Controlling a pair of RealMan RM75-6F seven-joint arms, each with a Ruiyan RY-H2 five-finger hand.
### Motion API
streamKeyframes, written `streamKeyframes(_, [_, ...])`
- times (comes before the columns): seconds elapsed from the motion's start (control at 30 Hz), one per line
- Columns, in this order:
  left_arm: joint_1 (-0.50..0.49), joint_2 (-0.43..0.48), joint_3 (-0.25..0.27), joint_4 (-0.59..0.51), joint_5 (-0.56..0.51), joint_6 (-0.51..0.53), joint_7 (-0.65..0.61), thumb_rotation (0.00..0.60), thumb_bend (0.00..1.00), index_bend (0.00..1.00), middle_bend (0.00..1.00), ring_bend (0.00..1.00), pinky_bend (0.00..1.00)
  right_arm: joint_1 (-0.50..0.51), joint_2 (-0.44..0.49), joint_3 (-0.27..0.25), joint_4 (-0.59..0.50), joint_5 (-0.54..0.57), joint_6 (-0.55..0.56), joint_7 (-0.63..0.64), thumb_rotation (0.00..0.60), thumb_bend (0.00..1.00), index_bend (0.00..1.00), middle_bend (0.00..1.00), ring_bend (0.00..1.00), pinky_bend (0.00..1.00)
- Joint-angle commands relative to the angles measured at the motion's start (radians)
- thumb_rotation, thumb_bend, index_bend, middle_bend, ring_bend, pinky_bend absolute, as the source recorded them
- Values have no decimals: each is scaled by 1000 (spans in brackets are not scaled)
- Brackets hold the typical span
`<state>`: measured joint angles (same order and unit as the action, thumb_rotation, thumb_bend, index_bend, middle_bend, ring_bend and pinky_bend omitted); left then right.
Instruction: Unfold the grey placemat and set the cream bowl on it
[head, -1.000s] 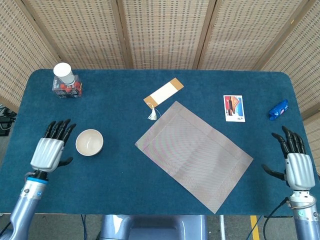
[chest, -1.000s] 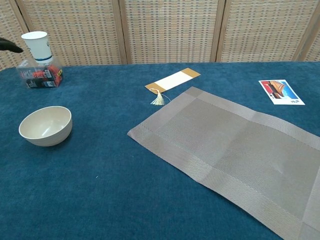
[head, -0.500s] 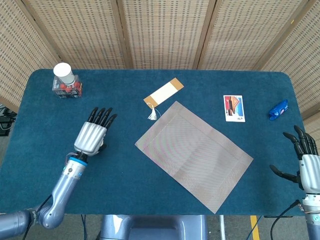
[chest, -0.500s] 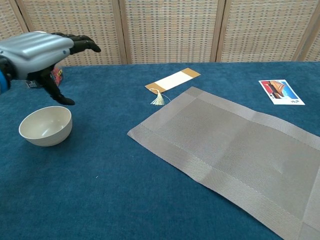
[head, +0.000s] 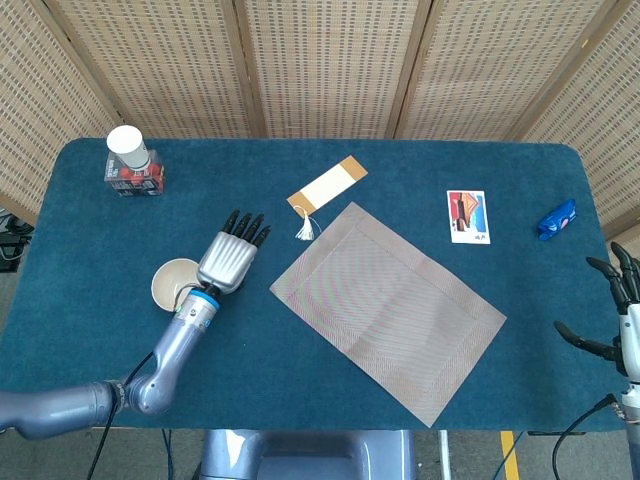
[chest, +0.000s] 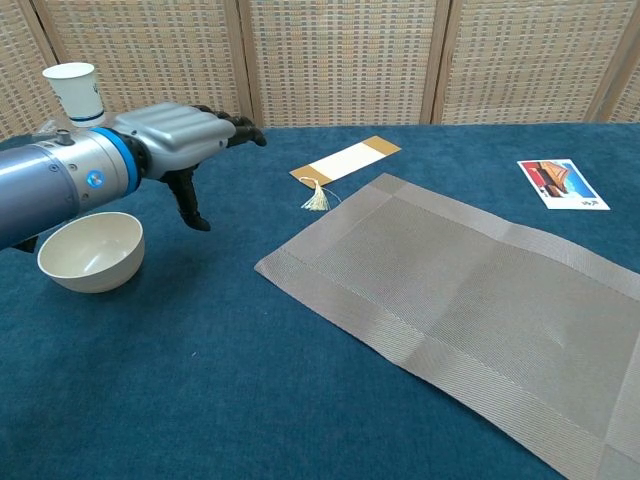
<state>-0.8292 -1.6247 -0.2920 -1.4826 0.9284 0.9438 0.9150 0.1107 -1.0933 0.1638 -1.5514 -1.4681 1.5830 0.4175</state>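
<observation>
Moving past the cream bowl (chest: 90, 250) just behind and below it, the empty, spread-fingered left hand (chest: 185, 135) should leave the bowl and go on down to the left corner of the flat grey placemat (head: 388, 307) ahead.

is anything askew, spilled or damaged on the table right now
Nothing is spilled or visibly damaged. The grey placemat lies unfolded and flat but diagonal to the table edges. The cream bowl sits upright and empty, off the mat, with the left hand above and beside it.
</observation>
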Motion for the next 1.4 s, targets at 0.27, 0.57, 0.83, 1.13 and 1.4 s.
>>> streamKeyframes(0.27, [-94, -97, 44, 157, -42, -78, -3, 600, 0, 66, 0, 0, 0, -2, 10, 20, 25, 31, -18, 49, 600, 229, 205, 0, 0, 0])
streamKeyframes(0.57, [-131, -168, 81, 270, -51, -90, -24, 600, 0, 62, 0, 0, 0, -1, 6, 25, 30, 29, -23, 49, 600, 229, 205, 0, 0, 0])
streamKeyframes(0.83, [-160, -224, 96, 330, -65, -110, -43, 600, 0, 62, 0, 0, 0, -3, 7, 36, 32, 38, -24, 62, 600, 229, 205, 0, 0, 0])
streamKeyframes(1.13, [-187, -289, 99, 386, -67, -103, -43, 600, 148, 107, 0, 0, 0, -7, 9, 37, 30, 33, -20, 69, 600, 229, 205, 0, 0, 0])
streamKeyframes(1.4, [-195, -314, 89, 409, -34, -76, -78, 600, 386, 159, 0, 0, 0, -8, 11, 36, 24, 25, -19, 68, 600, 226, 205, 0, 0, 0])
